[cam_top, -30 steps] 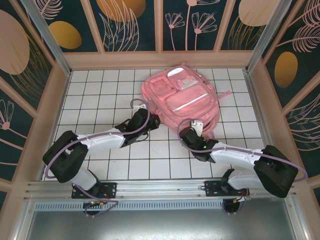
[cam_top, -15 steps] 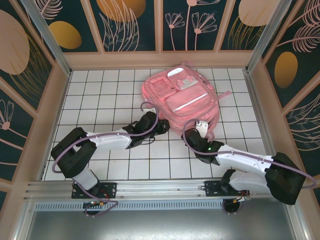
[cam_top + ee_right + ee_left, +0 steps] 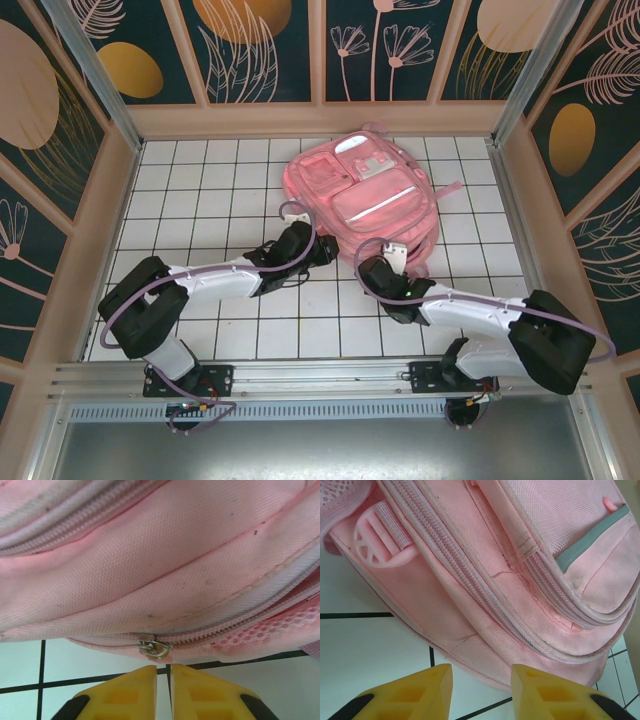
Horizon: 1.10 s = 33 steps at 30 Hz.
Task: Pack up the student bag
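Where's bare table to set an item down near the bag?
Widest: table tiles between the left wall and the student bag. Also near tiles between left arm and right arm, and a narrow strip right of the bag. Crowded: the bag's near edge, where left tool and right tool sit.

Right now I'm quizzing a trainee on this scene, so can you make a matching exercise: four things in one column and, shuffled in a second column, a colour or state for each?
Things:
1. left gripper
2. right gripper
3. zipper pull
4. buckle

Colour or state:
A. silver metal
B. pink plastic
C. yellow fingers almost together
D. yellow fingers apart, nothing between them

Pairs: 1-D, 2-C, 3-A, 4-B
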Each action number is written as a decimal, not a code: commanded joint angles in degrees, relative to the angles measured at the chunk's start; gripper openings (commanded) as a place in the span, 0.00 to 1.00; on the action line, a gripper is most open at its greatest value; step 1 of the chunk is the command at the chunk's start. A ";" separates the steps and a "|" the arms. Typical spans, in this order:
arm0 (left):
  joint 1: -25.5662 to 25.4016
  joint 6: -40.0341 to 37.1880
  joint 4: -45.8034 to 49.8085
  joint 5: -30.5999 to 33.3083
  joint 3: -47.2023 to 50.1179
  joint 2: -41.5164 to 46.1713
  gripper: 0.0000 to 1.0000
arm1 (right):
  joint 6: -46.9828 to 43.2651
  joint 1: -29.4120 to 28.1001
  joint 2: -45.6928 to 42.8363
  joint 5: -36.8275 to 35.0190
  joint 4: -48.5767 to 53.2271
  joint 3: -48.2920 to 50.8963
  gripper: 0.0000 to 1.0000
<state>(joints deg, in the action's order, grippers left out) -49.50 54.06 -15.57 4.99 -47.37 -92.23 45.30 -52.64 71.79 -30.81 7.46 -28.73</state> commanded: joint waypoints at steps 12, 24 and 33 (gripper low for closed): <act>0.24 -1.05 0.99 0.89 -1.32 0.47 0.37 | -4.36 3.94 2.72 -0.23 -4.18 -2.82 0.21; 0.20 -1.35 1.44 0.95 -1.87 0.12 0.37 | -4.12 6.45 5.70 -2.24 -5.02 -3.30 0.29; 0.21 -1.50 1.59 1.04 -1.93 -0.04 0.37 | -4.37 6.50 5.48 -1.62 -5.05 -3.00 0.06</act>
<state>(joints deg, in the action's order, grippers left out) -49.50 54.04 -14.74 5.17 -47.70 -92.23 40.86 -46.96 77.10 -30.13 2.72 -30.85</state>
